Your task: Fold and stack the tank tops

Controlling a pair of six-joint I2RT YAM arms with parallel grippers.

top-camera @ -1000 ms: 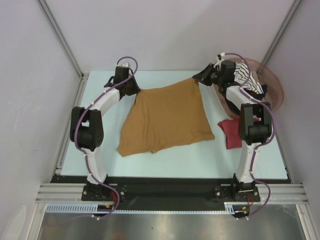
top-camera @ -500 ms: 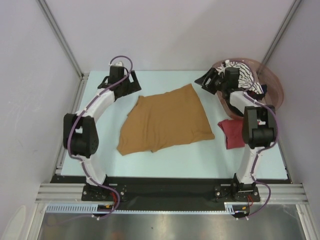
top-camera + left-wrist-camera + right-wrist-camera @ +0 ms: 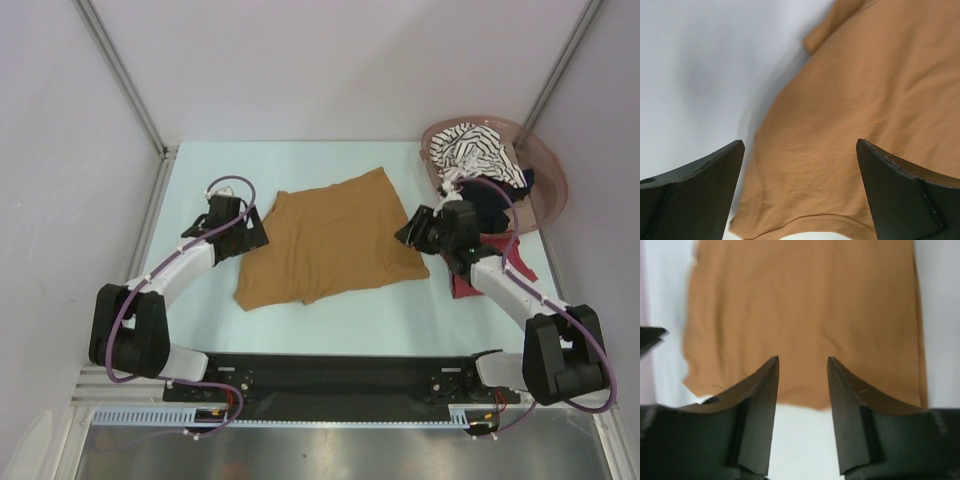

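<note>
Pale blue table (image 3: 330, 165). The left gripper (image 3: 250, 230), jaws wide apart and empty, has drawn back beside the mustard-brown tank top (image 3: 335, 235), now released and flat at centre. The right gripper (image 3: 410, 230), jaws part-open and empty, has retreated to its right edge, near the dark red tank top (image 3: 463, 285).

Both hands have let go of the far corners of the mustard-brown tank top (image 3: 335, 235). The cloth, earlier pulled taut toward the far edge of the bench (image 3: 330, 158), now lies slack and flat. The left hand (image 3: 255, 232), its jaws now wide apart, has drawn back to the cloth's left side. The right hand (image 3: 412, 230), jaws parted, has drawn back to its right side.
</note>
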